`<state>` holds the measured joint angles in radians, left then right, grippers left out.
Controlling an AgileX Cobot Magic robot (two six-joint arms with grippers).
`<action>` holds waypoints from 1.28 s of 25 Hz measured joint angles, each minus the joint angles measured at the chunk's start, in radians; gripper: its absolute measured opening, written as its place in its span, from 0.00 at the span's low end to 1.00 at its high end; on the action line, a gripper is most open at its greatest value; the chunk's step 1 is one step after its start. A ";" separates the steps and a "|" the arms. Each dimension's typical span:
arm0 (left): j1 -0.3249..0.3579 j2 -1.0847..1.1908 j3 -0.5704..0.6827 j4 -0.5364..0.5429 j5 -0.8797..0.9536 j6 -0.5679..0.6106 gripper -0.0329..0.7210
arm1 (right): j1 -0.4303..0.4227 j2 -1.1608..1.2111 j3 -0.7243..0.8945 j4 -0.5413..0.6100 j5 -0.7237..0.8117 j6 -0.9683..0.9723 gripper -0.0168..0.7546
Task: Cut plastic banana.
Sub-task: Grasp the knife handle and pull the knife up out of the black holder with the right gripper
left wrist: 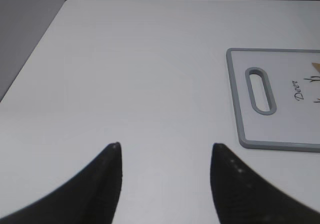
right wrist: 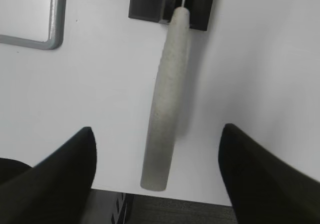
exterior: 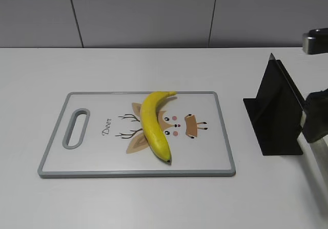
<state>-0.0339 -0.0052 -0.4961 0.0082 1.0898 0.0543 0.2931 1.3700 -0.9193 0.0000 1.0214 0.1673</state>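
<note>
Right pincer (right wrist: pixel 155 139) spread wide, its dark fingers (right wrist: pixel 70 159) on either side of a pale grey knife handle (right wrist: pixel 166 98) and clear of it on both flanks. That handle runs up into a black knife stand (exterior: pixel 274 113) sitting on the white counter (exterior: pixel 154 65), and a thin blade edge shows at the stand's top in the exterior view. Over on the other side, the left pincer (left wrist: pixel 165 151) is parted too, holding nothing, hovering above bare counter just beside the handle-slot end of the cutting board (exterior: pixel 220 137). And there's the plastic banana (exterior: pixel 154 124), lying on the board's middle across the deer print, stem toward the far edge, dark tip toward the near edge, untouched by either arm.
</note>
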 joint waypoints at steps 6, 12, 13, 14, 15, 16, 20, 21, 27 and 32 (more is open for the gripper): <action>0.000 0.000 0.000 0.000 0.000 0.000 0.78 | 0.008 0.074 0.017 -0.025 -0.057 0.076 0.78; 0.000 0.000 0.000 0.001 0.000 0.000 0.78 | 0.008 0.077 0.128 -0.053 -0.165 0.133 0.75; 0.000 0.000 0.000 0.001 0.000 0.000 0.78 | 0.008 0.078 0.139 -0.053 -0.180 0.136 0.75; 0.000 0.000 0.000 0.001 0.000 0.000 0.78 | 0.008 0.078 0.146 -0.054 -0.192 0.138 0.75; 0.000 0.000 0.000 0.001 0.000 0.000 0.78 | 0.008 0.078 0.149 -0.056 -0.203 0.139 0.75; 0.000 0.000 0.000 0.001 0.000 0.000 0.78 | 0.008 0.078 0.150 -0.057 -0.210 0.140 0.75; 0.000 0.000 0.000 0.002 0.000 0.000 0.78 | 0.008 0.083 0.151 -0.093 -0.232 0.172 0.75; 0.000 0.000 0.000 0.002 0.000 0.000 0.78 | 0.008 0.092 0.151 -0.110 -0.235 0.177 0.75; 0.000 0.000 0.000 0.002 0.000 0.000 0.78 | 0.008 0.146 0.151 -0.113 -0.252 0.183 0.74; 0.000 0.000 0.000 0.002 0.000 0.000 0.78 | 0.008 0.148 0.151 -0.106 -0.267 0.183 0.73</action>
<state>-0.0339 -0.0052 -0.4961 0.0102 1.0898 0.0543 0.3013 1.5176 -0.7684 -0.1057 0.7548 0.3499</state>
